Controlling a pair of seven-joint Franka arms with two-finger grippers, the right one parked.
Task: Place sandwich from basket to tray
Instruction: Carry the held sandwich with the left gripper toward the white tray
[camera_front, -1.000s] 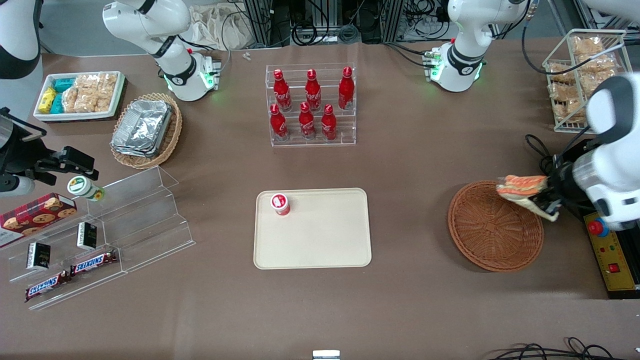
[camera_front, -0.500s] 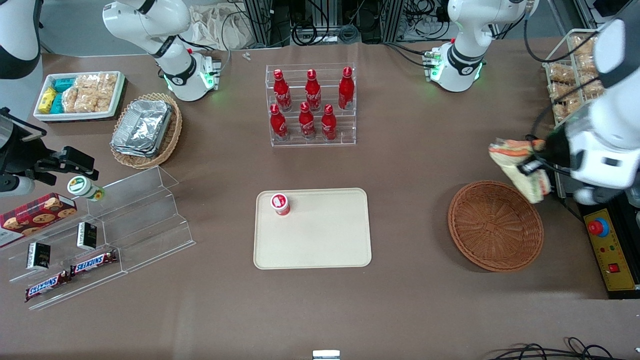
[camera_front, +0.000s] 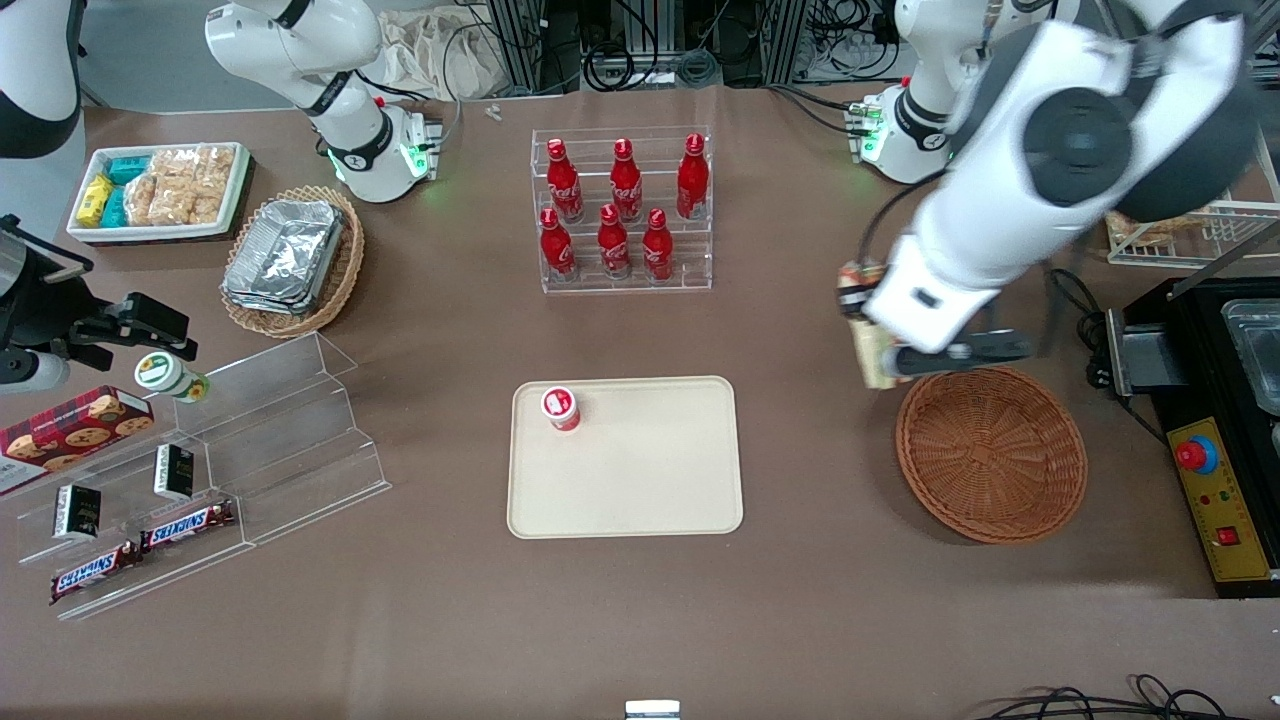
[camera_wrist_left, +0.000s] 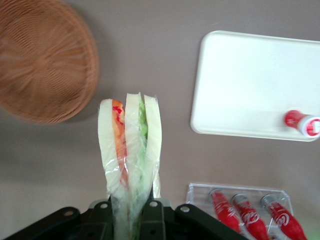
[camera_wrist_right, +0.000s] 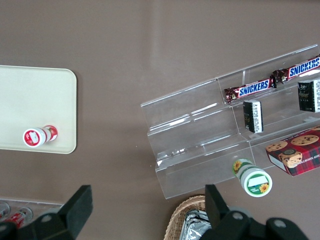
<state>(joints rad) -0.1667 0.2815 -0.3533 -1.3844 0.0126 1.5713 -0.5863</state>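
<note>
My left gripper (camera_front: 893, 362) is shut on the sandwich (camera_front: 866, 340), a plastic-wrapped wedge of pale bread with orange and green filling (camera_wrist_left: 130, 145). It hangs in the air above the brown table, just outside the rim of the reddish-brown basket (camera_front: 990, 455), between it and the tray. The gripper (camera_wrist_left: 131, 207) pinches the wedge's narrow end, and the wide end points away from the fingers. The basket (camera_wrist_left: 42, 60) has nothing in it. The cream tray (camera_front: 640, 480) lies flat on the table with a small red-capped bottle (camera_front: 561, 408) standing in one corner. The tray (camera_wrist_left: 250, 75) is also in the left wrist view.
A clear rack of red cola bottles (camera_front: 625, 215) stands farther from the camera than the tray. Toward the parked arm's end are a tan basket of foil containers (camera_front: 290, 260), a white snack tray (camera_front: 160, 190) and a clear stepped shelf (camera_front: 250, 450). A black box with a red button (camera_front: 1195, 455) sits beside the basket.
The left arm has lifted the sandwich off the basket's edge and carried it across toward the tray. It now hangs just past the basket's rim on the tray's side.
</note>
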